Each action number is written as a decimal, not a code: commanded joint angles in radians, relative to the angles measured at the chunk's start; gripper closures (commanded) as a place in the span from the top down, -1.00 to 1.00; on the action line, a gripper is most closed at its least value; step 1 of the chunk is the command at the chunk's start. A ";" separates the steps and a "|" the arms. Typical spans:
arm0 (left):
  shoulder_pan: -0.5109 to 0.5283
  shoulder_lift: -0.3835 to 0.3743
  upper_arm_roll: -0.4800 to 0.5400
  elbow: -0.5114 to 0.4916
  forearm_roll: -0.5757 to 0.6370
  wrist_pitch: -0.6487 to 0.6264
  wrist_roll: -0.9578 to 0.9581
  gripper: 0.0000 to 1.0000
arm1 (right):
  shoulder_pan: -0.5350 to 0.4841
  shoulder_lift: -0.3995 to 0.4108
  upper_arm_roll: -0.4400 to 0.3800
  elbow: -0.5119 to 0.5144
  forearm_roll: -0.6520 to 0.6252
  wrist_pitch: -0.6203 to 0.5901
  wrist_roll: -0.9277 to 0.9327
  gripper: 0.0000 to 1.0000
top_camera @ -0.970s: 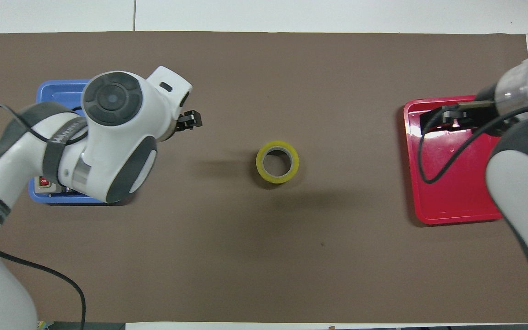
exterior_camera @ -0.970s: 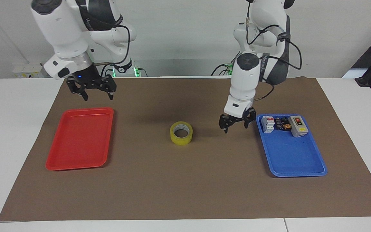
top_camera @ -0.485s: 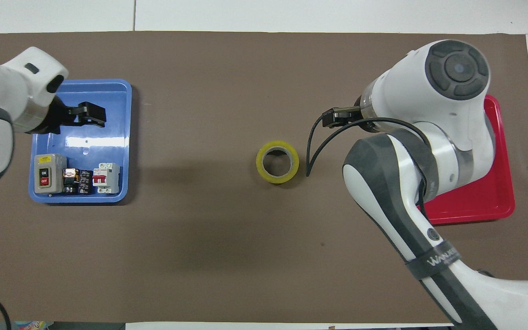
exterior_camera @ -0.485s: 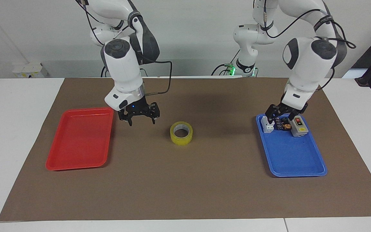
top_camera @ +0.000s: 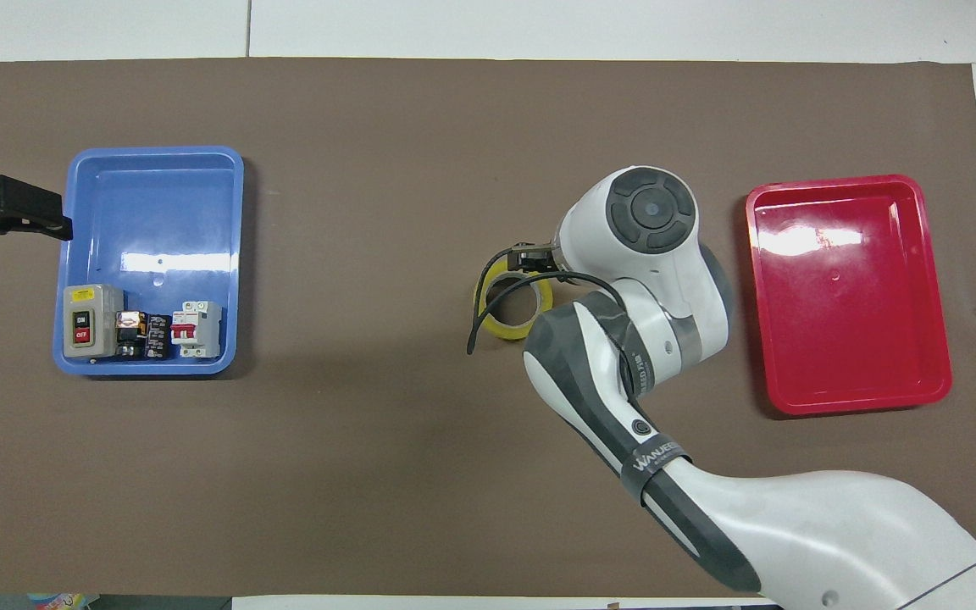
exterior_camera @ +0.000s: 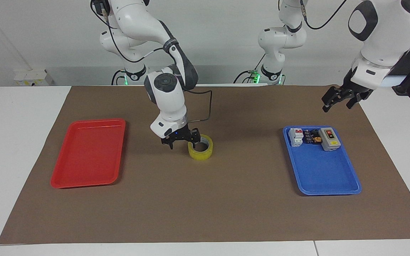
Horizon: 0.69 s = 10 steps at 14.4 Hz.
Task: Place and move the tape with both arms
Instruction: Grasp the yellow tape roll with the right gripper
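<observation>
The yellow tape lies flat on the brown mat at the table's middle. My right gripper is down at the roll's edge on the side toward the red tray. It is open, with one finger over the ring's hole and the other outside it. I cannot tell whether it touches the tape. In the overhead view the right wrist covers part of the tape and hides the fingers. My left gripper is open, empty and raised over the mat's edge at the left arm's end; it also shows in the overhead view.
An empty red tray lies toward the right arm's end. A blue tray toward the left arm's end holds a grey switch box, a white breaker and small parts at its end nearer the robots.
My right gripper has moved from over the red tray's corner to the tape and come down at its edge. My left gripper has moved away from beside the tape, across the blue tray, and risen.
</observation>
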 commanded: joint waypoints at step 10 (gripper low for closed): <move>0.034 -0.043 0.001 -0.085 -0.012 0.004 0.116 1.00 | 0.005 -0.024 -0.001 -0.162 0.007 0.132 -0.034 0.83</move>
